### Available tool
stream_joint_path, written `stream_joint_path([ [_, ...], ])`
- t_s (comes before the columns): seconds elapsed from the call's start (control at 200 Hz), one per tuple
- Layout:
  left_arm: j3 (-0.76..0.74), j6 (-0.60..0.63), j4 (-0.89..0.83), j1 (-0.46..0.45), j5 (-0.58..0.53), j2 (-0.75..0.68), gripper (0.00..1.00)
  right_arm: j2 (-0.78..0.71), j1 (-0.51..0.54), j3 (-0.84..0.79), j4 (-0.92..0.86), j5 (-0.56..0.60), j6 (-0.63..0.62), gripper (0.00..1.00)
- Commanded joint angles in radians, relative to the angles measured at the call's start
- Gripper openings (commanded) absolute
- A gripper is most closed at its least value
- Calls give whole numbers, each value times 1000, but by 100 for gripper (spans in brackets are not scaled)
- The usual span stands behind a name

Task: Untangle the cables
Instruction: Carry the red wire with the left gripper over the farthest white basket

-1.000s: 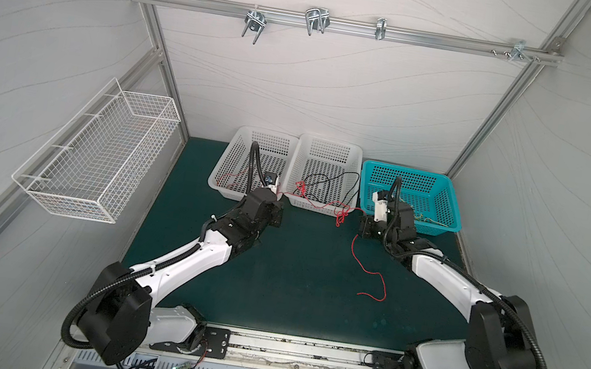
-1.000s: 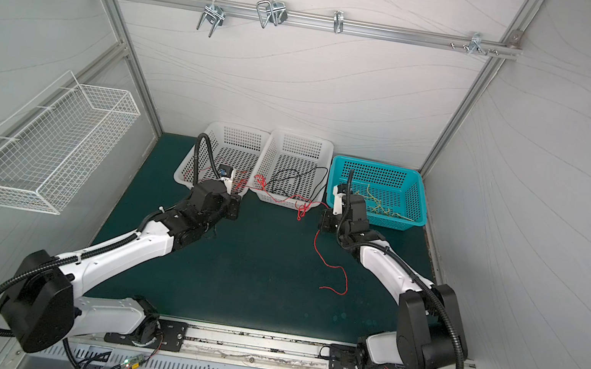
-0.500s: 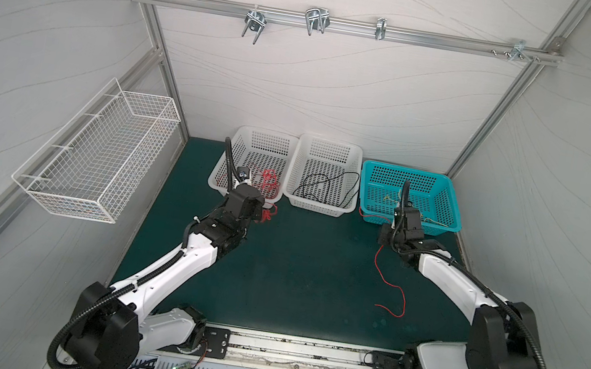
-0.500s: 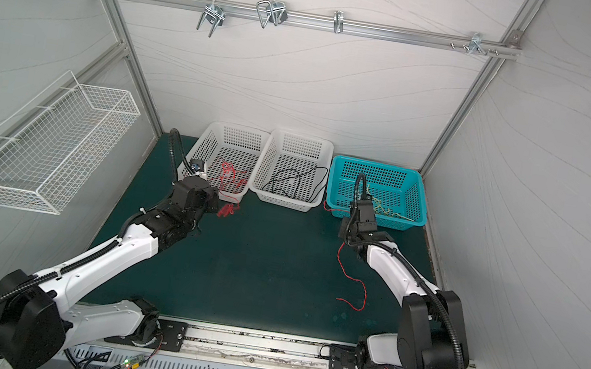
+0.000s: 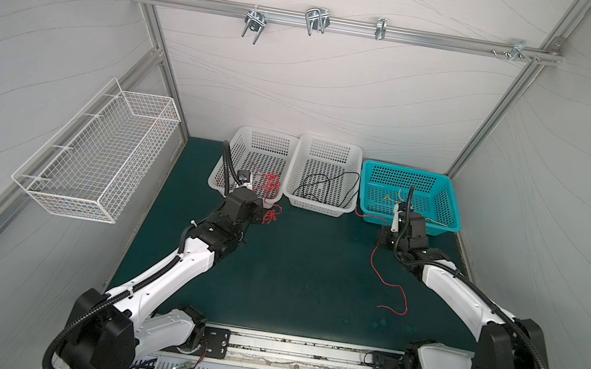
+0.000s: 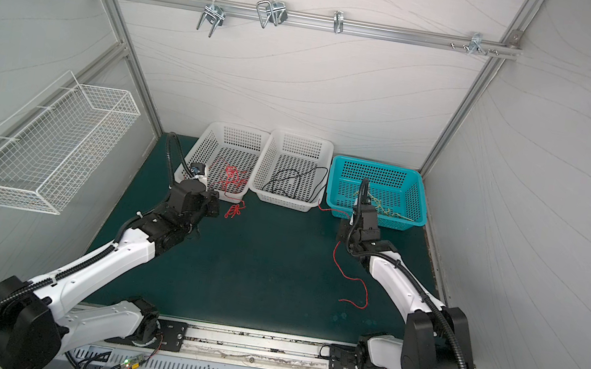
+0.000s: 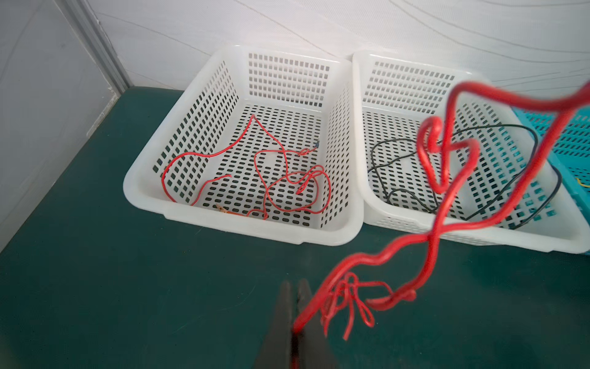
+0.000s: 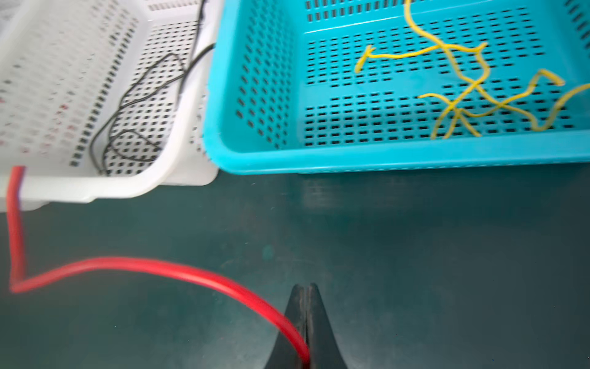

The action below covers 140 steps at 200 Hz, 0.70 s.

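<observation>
Since a second ago the two arms have drawn apart: the left claw has swung from the gap between the white baskets to the near edge of the left one, and the right claw has pulled right, to just in front of the teal basket.

On the near part of the dark green desk, a long thin red cable trails in loose bends; its far part is pinched in the closed right claw. The left claw, also closed, grips a knotted red cable bundle, which hangs just near of the left white perforated plastic basket.

Farther back, that basket already holds loose red wires. The middle white perforated basket holds a black cable, and the teal perforated plastic basket holds yellow cables.

Sorting by colour looks mostly done. The two red pieces now appear separated; what seems left is loosening the small knot and dropping both reds into the left basket.
</observation>
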Motion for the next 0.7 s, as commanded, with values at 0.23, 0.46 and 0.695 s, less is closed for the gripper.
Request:
stream_joint_path([
  [0.23, 181, 33, 15, 40, 16, 84, 0, -24, 62, -8, 64, -63, -41, 0],
  [0.46, 268, 32, 35, 142, 78, 207, 0, -23, 78, -17, 58, -65, -43, 0],
  [0.695, 413, 46, 19, 260, 104, 391, 0, -29, 89, -22, 57, -65, -40, 0],
])
